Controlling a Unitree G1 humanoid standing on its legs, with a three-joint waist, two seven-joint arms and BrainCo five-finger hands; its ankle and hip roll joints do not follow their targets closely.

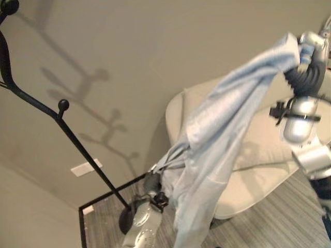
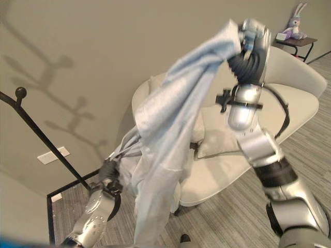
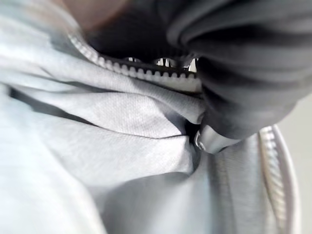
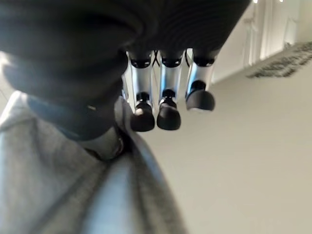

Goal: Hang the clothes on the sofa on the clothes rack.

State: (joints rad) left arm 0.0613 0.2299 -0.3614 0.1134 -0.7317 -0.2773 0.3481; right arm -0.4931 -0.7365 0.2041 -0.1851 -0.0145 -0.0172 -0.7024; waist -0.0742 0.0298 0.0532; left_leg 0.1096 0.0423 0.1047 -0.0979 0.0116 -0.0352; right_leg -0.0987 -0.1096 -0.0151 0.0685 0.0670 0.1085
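Observation:
A pale blue-grey zip jacket [image 1: 222, 139] hangs stretched in the air between my two hands, in front of the cream sofa [image 1: 258, 170]. My right hand [image 2: 249, 39] is raised high and shut on the jacket's top end; its wrist view has the curled fingers [image 4: 161, 105] beside the cloth [image 4: 53, 185]. Lower down, my left hand [image 1: 152, 183] grips a bunched fold near the zipper [image 3: 146, 73], its thumb [image 3: 209, 139] pressed into the fabric. The black clothes rack [image 1: 77, 150] with round knobs [image 1: 63, 105] slants up at the left, apart from the jacket.
The rack's round base [image 1: 125, 221] rests on grey striped flooring inside a thin black frame [image 1: 81, 227]. A white wall plate [image 1: 85, 168] sits low on the beige wall. A small side table with a plush rabbit [image 2: 295, 23] stands behind the sofa.

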